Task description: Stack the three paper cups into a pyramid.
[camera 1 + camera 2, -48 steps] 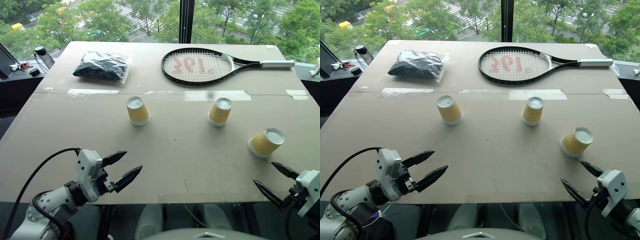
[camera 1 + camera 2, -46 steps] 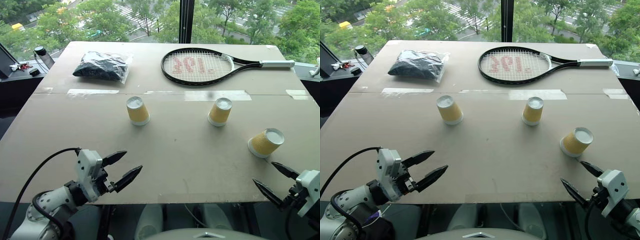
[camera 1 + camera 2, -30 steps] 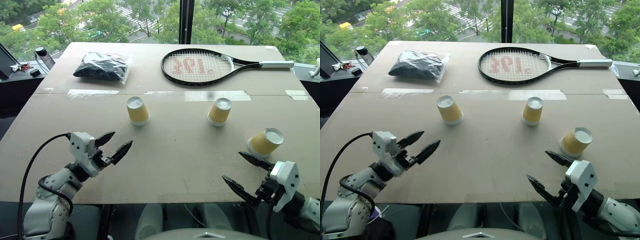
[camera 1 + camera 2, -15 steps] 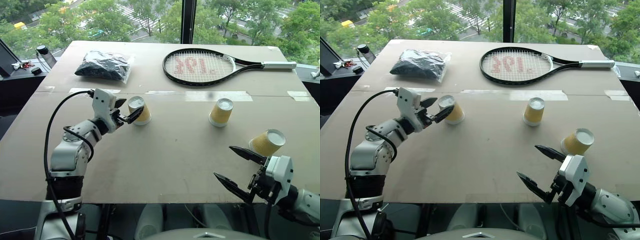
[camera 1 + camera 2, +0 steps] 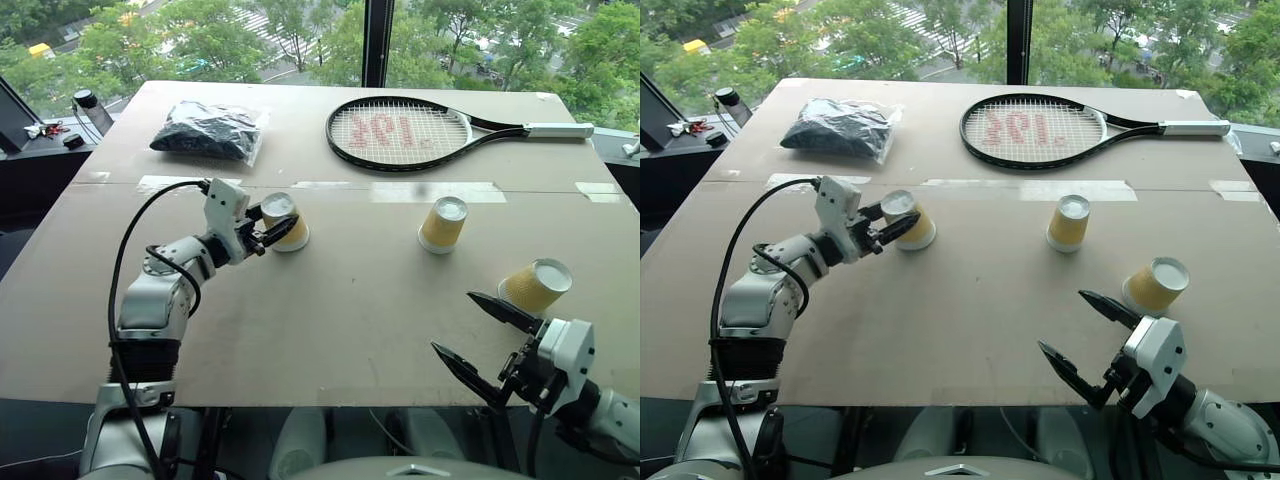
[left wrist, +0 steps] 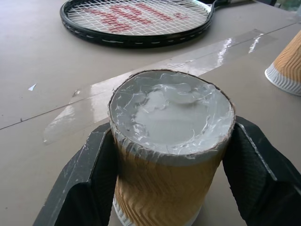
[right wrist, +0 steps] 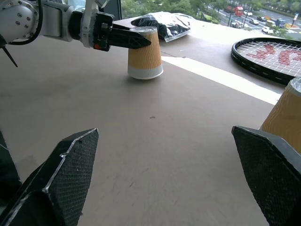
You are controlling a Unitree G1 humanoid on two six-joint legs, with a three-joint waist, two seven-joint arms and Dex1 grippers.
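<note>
Beyond the window glass stand green trees and a street, and before me lies a broad tan table point(image 5: 330, 330) with strips of clear tape point(image 5: 435, 191) across its middle. At the far side rest a black tennis racket point(image 5: 400, 133) with red marks on its strings and a clear bag of dark stuff point(image 5: 205, 131). My left gripper point(image 5: 275, 225) is clamped on the left cup point(image 5: 287, 222), one black finger on either side of its yellow wavy wall just under the white base; the cup stands upside down, its rim on the table, near the tape. The middle cup point(image 5: 442, 224) stands upside down too, well apart to the right and just on the near side of the tape. The right cup point(image 5: 538, 287) stands upside down on the table, its white base turned up. My right gripper point(image 5: 482, 338) hangs at the near edge of the table with its fingers spread wide and nothing between them; its upper fingertip is just beside the right cup, and I cannot tell whether it touches. No cup sits on another yet.
</note>
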